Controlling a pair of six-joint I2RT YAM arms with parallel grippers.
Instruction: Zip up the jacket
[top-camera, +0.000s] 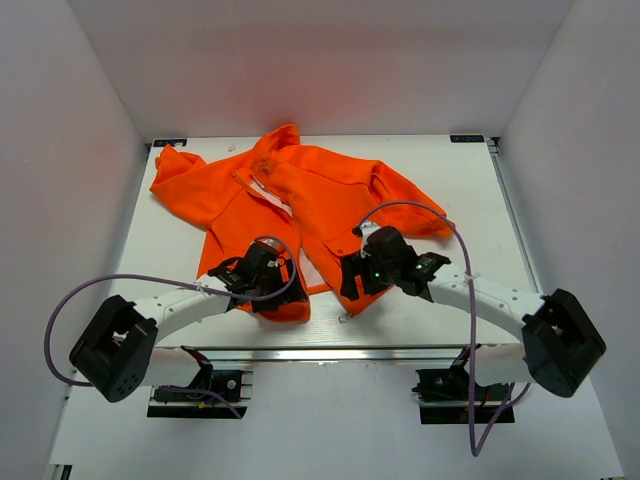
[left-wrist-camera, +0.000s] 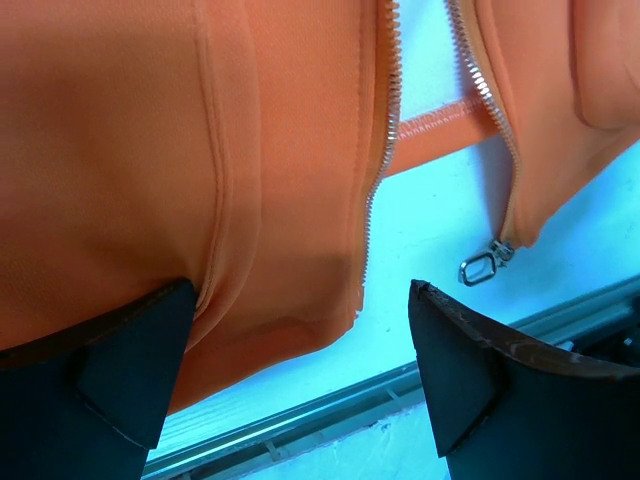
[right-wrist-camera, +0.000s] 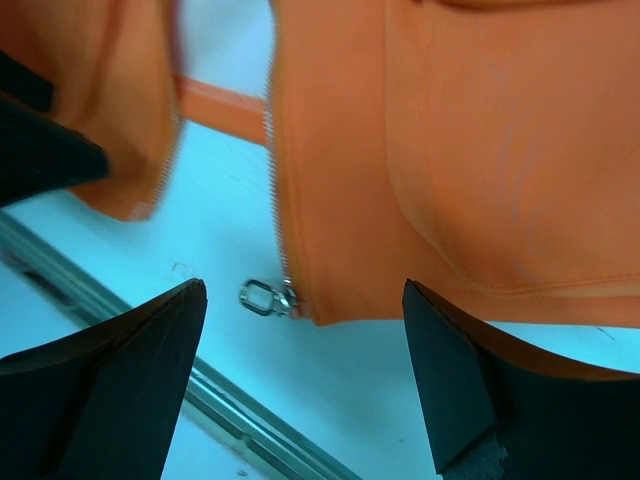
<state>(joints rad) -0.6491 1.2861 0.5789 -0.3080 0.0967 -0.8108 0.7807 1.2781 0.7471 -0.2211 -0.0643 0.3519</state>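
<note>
The bright orange jacket (top-camera: 300, 195) lies unzipped on the white table, collar far, hem near. My left gripper (top-camera: 275, 290) is open over the left front panel's hem corner (left-wrist-camera: 300, 330), where the left zipper teeth (left-wrist-camera: 375, 190) end. My right gripper (top-camera: 350, 290) is open above the right panel's bottom corner (right-wrist-camera: 420, 200). The metal zipper slider with its ring pull (right-wrist-camera: 262, 297) sits at that corner, between my right fingers; it also shows in the left wrist view (left-wrist-camera: 482, 265). Neither gripper holds anything.
The table's near edge with a metal rail (left-wrist-camera: 330, 405) runs just below both grippers; the rail also shows in the right wrist view (right-wrist-camera: 250, 420). White walls enclose the table on three sides. The jacket's sleeves spread toward the far left (top-camera: 175, 165) and right (top-camera: 420, 200).
</note>
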